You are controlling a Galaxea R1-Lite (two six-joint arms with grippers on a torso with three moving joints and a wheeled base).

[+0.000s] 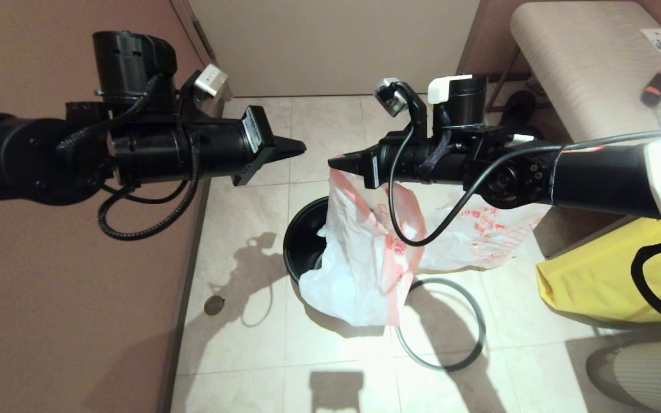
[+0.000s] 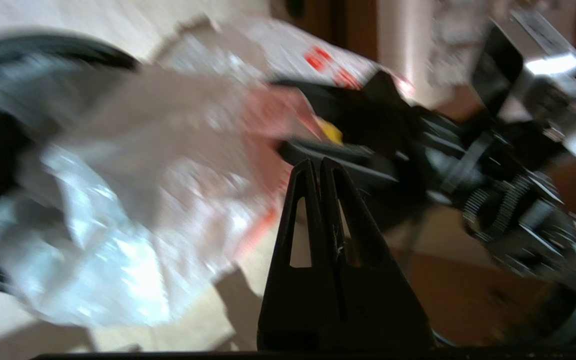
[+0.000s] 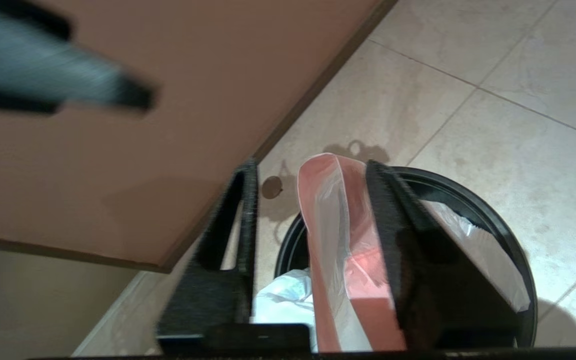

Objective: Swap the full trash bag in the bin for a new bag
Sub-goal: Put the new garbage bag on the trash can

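Yellow fabric bag (image 1: 594,275) with black handle sits on my right, on the beige floor tiles (image 1: 238,344). Padded bench (image 1: 588,69) beyond it (small orange-black object (image 1: 653,87) on top). Brown wall (image 1: 66,321) left.

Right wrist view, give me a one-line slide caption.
Open right gripper above the bin, a pink bag edge draped against one finger.
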